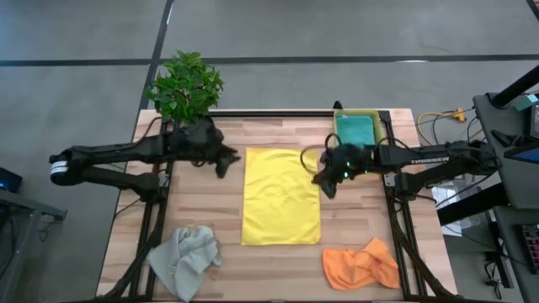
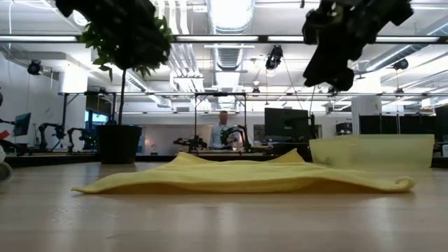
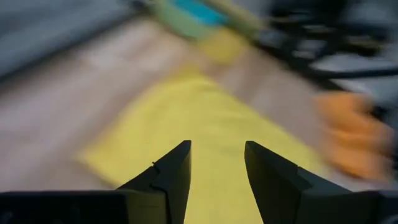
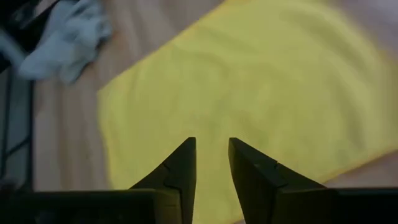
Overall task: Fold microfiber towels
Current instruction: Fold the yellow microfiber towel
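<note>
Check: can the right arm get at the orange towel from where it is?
Probably yes. The right gripper, open, hangs above the table beside the yellow towel; the orange towel lies on its side, nothing between.

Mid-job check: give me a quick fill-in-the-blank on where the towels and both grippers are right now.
1. The towel spread flat at the table's middle is ____.
2. The teal towel lies inside the yellow ____.
3. The crumpled towel at the table's front right corner is ____; the light grey towel is crumpled at the front left.
4. The left gripper and right gripper flank the flat towel, both with fingers ____ and holding nothing.

Missing words: yellow; bin; orange; open
</note>
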Controlling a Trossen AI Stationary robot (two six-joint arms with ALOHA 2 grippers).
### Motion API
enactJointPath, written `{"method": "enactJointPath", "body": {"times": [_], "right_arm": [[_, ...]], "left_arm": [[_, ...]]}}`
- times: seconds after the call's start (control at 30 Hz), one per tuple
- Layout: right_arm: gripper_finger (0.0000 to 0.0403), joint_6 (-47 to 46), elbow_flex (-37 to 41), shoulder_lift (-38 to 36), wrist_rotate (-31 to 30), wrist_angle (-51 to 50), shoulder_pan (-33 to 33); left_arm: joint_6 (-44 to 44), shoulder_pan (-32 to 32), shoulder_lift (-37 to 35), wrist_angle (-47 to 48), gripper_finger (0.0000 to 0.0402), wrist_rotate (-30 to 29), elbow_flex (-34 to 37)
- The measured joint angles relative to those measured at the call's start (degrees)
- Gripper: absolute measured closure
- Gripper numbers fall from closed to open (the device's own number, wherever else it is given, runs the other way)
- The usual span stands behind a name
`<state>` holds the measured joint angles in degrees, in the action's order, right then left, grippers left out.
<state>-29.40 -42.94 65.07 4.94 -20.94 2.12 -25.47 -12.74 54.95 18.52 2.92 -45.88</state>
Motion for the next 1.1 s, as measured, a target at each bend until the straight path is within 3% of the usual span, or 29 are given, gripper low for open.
{"method": "enactJointPath", "body": {"times": [0.13, 0.23, 0.47, 0.6, 0.87, 1.1], "right_arm": [[0.0319, -0.1, 0.0, 1.4, 0.0, 0.1, -8.4], [0.0322, 1.2, 0.3, 2.9, -0.2, 0.2, -14.4], [0.0324, 2.1, 1.1, 9.1, -0.5, 2.2, -23.5], [0.0305, 6.4, 1.1, 14.0, 0.0, 5.6, -26.6], [0.0237, 12.4, 1.1, 23.8, -0.2, 6.2, -29.1], [0.0222, 18.8, 0.0, 27.7, -0.5, 7.1, -29.0]], "left_arm": [[-2.6, 3.7, -1.8, 0.6, 0.0265, 11.3, 1.2], [-0.4, 10.8, -1.0, 1.4, 0.0265, 12.1, 1.3], [-1.3, 28.8, 7.2, 0.7, 0.0265, 5.8, 0.5], [-4.3, 34.9, 12.9, 1.0, 0.0265, 2.7, -1.8], [-5.7, 39.0, 22.7, 1.2, 0.0265, -4.6, -6.5], [-5.7, 39.4, 30.3, 1.5, 0.0266, -6.5, -9.4]]}}
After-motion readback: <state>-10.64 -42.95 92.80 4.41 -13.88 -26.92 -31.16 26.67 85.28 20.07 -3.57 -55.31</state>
